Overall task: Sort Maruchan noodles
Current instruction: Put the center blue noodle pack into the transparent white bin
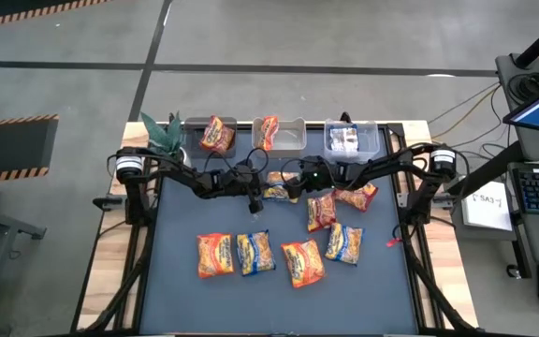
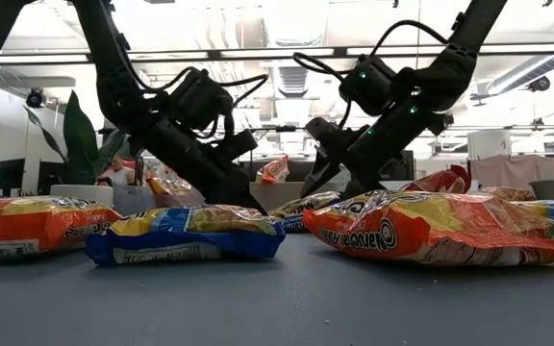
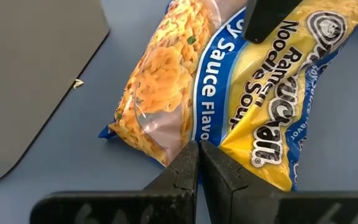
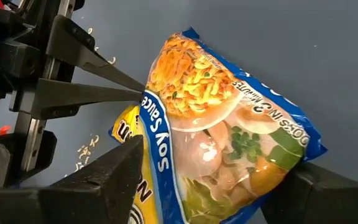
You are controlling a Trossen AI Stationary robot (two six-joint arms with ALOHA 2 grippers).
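A blue-and-yellow Maruchan noodle packet [image 1: 277,192] lies flat on the dark mat at the table's far middle. My left gripper [image 3: 198,155] comes in from the table's left, shut, with its tips at the packet's edge. My right gripper [image 4: 216,180] comes from the right and stands open over the same packet [image 4: 229,137], one finger [image 4: 120,165] on each side of it. More packets lie nearer: orange [image 1: 215,255], blue-and-yellow [image 1: 255,251], orange [image 1: 303,262], blue-and-yellow [image 1: 344,241], and two reddish ones [image 1: 321,211] [image 1: 356,197]. My left gripper's shut fingertips [image 3: 188,158] meet the packet's edge at its blue band [image 3: 194,134], slanting down from the table's left. The packet lies flat on the mat. My right gripper's fingers flank the packet's two ends from above at a slant; whether they touch it, I cannot tell.
Three clear bins stand along the far edge: the left one [image 1: 221,124] and the middle one [image 1: 293,136] each hold an orange packet, the right one [image 1: 368,139] a whitish one. A green plant [image 1: 162,136] stands at the far left corner. Bare mat lies along the near edge.
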